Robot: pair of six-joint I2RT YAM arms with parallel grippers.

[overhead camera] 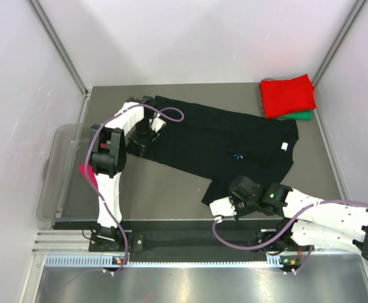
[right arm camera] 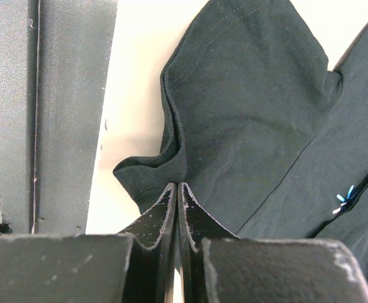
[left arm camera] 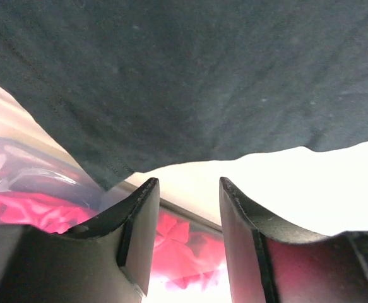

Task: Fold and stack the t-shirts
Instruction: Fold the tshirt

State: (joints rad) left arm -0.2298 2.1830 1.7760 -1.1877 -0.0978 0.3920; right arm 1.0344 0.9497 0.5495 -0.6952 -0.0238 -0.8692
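A black t-shirt (overhead camera: 209,139) lies spread across the middle of the table, its light-blue starburst print (overhead camera: 237,154) and white neck label (overhead camera: 284,146) facing up. My left gripper (overhead camera: 141,140) hovers at the shirt's left edge. In the left wrist view it (left arm camera: 189,183) is open, with nothing between the fingers and the black cloth (left arm camera: 202,76) just beyond the tips. My right gripper (overhead camera: 216,203) is at the shirt's near corner. There it (right arm camera: 176,185) is shut on a puckered fold of the black t-shirt (right arm camera: 253,107).
A folded red t-shirt (overhead camera: 288,95) rests on a folded green one (overhead camera: 300,115) at the back right corner. A clear plastic bin (overhead camera: 57,170) on the table's left side holds a magenta t-shirt (overhead camera: 86,173), also seen past the left fingers (left arm camera: 19,208).
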